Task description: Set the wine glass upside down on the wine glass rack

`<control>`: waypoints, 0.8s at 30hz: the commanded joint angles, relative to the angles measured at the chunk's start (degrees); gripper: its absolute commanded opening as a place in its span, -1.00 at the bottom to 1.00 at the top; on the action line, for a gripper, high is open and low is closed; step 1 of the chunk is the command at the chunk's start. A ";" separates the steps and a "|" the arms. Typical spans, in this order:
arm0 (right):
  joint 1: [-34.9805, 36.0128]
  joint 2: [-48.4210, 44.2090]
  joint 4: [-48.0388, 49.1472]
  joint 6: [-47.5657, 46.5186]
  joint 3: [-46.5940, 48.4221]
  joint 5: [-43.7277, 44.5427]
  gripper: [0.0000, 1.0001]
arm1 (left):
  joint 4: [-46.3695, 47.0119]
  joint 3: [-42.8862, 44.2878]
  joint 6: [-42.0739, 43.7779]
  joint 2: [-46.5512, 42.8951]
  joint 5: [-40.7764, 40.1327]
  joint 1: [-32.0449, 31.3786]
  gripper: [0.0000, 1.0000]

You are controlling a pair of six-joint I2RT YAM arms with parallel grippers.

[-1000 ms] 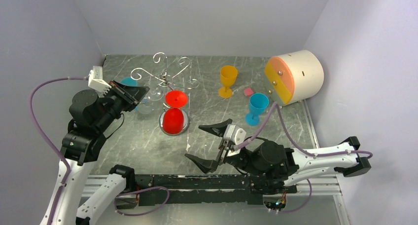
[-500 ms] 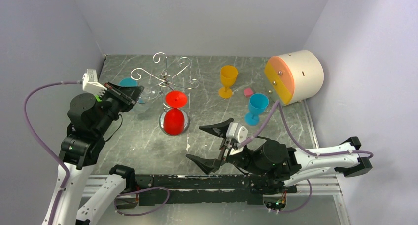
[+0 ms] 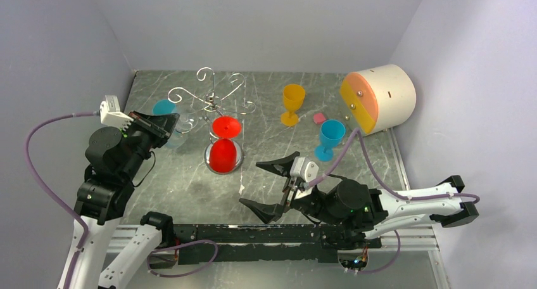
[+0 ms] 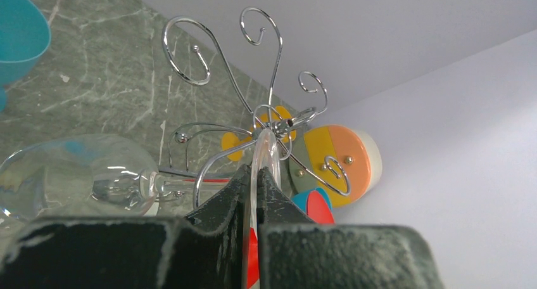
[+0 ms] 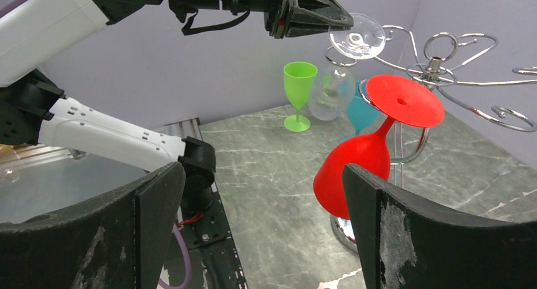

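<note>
- I see two arms, the left arm [image 3: 95, 194] and the right arm [image 3: 411, 205], each built from glossy white links joined by chunky black motor housings.
- A lilac cable [image 3: 27, 148] runs off each one.
- A small white camera block [image 3: 113, 111] is fitted at each wrist.
- Tiny dark screws [image 5: 126, 134] dot the white shells.
- The left gripper [image 4: 253, 175] and right gripper [image 5: 263, 225] have matte black wedge-shaped fingers [image 5: 133, 238], their edges scuffed grey-white.

The clear wine glass [image 5: 331, 89] hangs tilted with its bowl down, its round foot pinched edge-on in the left gripper [image 4: 253, 175], just beside the left scroll-ended arms of the silver wire wine glass rack [image 5: 434, 66], which stands upright on its round shiny base.
</note>
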 commanded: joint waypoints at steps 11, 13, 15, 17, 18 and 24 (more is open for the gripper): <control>0.15 0.54 0.66 0.72 1.43 0.77 1.00 | 0.02 -0.02 -1.06 -3.27 -1.16 -0.31 -0.86; 0.15 0.70 0.33 0.81 1.59 1.22 1.00 | 0.14 -0.62 -1.95 -4.27 -0.61 -0.31 -0.86; 0.17 0.90 0.40 0.68 1.45 1.74 1.00 | 0.58 -1.24 -2.71 -4.95 0.27 -0.31 -0.86; 0.15 0.98 0.49 0.58 1.36 1.97 1.00 | 0.50 -1.54 -3.15 -5.07 0.98 -0.31 -0.86; 0.21 1.05 0.45 0.58 1.42 2.00 1.00 | 0.37 -1.65 -3.16 -5.10 1.26 -0.31 -0.86; 0.18 1.25 0.26 0.69 1.44 2.42 1.00 | 0.42 -3.14 -3.68 -6.10 2.15 -0.38 -0.86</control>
